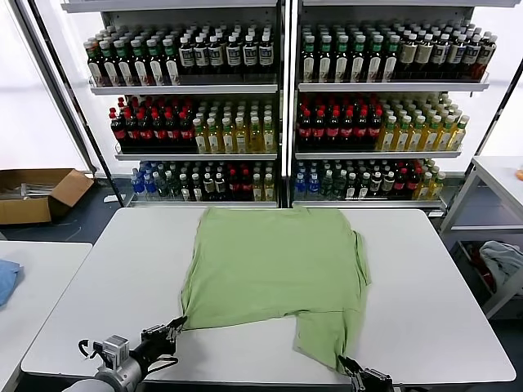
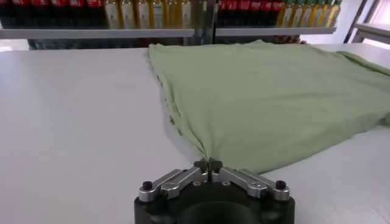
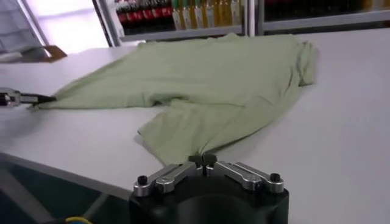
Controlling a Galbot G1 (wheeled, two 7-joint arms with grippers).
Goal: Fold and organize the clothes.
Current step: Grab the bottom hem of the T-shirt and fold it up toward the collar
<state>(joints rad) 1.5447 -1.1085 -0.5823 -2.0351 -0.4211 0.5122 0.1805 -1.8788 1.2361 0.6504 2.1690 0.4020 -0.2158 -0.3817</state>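
Observation:
The light green polo shirt (image 1: 274,265) lies plain side up on the white table (image 1: 441,302), its chest print and buttons hidden. My left gripper (image 1: 177,324) is shut on the shirt's near left hem corner at the table's front; the left wrist view shows the cloth (image 2: 268,97) pinched in that gripper (image 2: 208,163). My right gripper (image 1: 347,365) is shut on the shirt's near right corner, which hangs toward the front edge. The right wrist view shows that gripper (image 3: 202,160) gripping the cloth (image 3: 201,85), with the left gripper (image 3: 36,100) farther off.
Drink shelves (image 1: 278,106) stand behind the table. A second table with a small blue cloth (image 1: 6,278) is at the left, a cardboard box (image 1: 37,192) behind it. A side cart with a pale cloth bundle (image 1: 502,261) stands at the right.

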